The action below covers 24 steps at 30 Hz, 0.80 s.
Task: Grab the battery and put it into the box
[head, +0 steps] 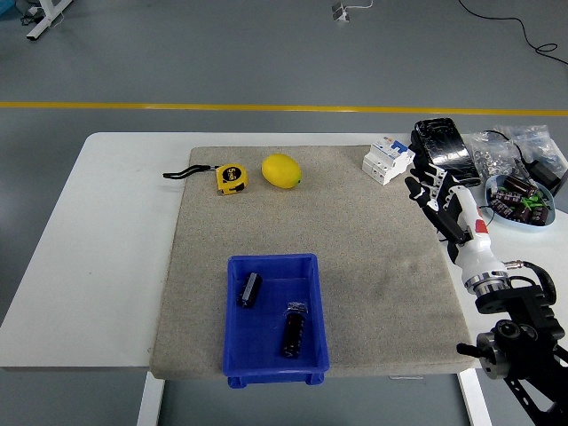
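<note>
Looks like two batteries [292, 330] are already lying in the blue box [274, 266], and the right hand [441, 200] hangs empty, fingers spread, near that bowl [520, 219] of probably more.

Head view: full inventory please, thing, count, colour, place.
Plastic box: 1, blue, near edge of mat.
Cylindrical batteries: 2, black, inside box, one left, one right.
Fabric mat: 1, grey-beige, covering table centre.
Tape measure: 1, yellow, far left of mat.
Lemon: 1, yellow, beside tape measure.
Circuit breaker: 1, white, far right corner of mat.
Black case: 1, right of breaker.
Bowl of dark parts: 1, pale blue, right table edge.
Table: 1, white.
Right hand: 1, black-white, fingers spread, empty, near breaker.
</note>
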Each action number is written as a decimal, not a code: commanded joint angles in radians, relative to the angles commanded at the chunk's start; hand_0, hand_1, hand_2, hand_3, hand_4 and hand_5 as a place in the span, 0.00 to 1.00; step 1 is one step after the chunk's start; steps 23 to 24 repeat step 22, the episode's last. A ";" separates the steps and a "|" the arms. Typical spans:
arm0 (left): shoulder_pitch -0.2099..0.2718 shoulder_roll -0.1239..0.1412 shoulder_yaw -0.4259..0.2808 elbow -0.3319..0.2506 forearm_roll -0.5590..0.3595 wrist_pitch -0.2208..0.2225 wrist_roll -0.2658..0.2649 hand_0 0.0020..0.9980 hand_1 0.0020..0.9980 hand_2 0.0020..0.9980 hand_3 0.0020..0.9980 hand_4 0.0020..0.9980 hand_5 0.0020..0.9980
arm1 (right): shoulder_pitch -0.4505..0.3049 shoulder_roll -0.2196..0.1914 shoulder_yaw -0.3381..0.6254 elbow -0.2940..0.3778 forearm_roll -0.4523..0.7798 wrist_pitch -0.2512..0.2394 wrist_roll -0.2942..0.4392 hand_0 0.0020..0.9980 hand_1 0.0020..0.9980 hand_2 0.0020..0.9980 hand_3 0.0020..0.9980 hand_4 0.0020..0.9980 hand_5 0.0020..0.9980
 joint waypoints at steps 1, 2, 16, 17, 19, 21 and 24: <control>0.001 0.000 -0.002 0.000 0.008 0.000 0.000 0.73 0.71 0.75 0.66 0.66 0.73 | -0.001 0.001 0.002 -0.001 -0.001 0.001 -0.001 0.73 0.75 0.81 0.82 1.00 0.69; 0.001 0.001 -0.003 0.000 0.014 0.000 0.000 0.73 0.71 0.75 0.66 0.66 0.73 | -0.002 0.001 0.004 -0.002 -0.001 0.002 -0.001 0.73 0.75 0.81 0.82 1.00 0.69; 0.001 -0.003 0.021 0.001 -0.013 0.013 -0.011 0.72 0.71 0.75 0.66 0.66 0.73 | -0.004 0.002 0.012 -0.002 -0.007 0.007 -0.002 0.73 0.75 0.81 0.82 1.00 0.69; -0.001 -0.006 0.028 0.001 -0.025 0.017 -0.013 0.72 0.71 0.75 0.66 0.66 0.73 | -0.003 0.002 0.011 -0.003 -0.008 0.007 -0.002 0.73 0.75 0.81 0.82 1.00 0.69; -0.004 -0.010 0.035 0.001 -0.039 0.022 -0.016 0.72 0.71 0.75 0.66 0.66 0.73 | -0.001 0.001 0.010 -0.004 -0.007 0.007 -0.001 0.73 0.75 0.81 0.82 1.00 0.69; -0.006 -0.013 0.037 0.002 -0.043 0.021 -0.019 0.72 0.71 0.75 0.66 0.66 0.73 | -0.003 0.000 0.008 -0.004 -0.008 0.007 0.000 0.73 0.75 0.81 0.82 1.00 0.69; -0.007 -0.015 0.038 0.002 -0.044 0.021 -0.020 0.72 0.71 0.75 0.66 0.66 0.73 | -0.004 0.000 0.007 -0.005 -0.008 0.007 0.001 0.73 0.75 0.81 0.82 1.00 0.69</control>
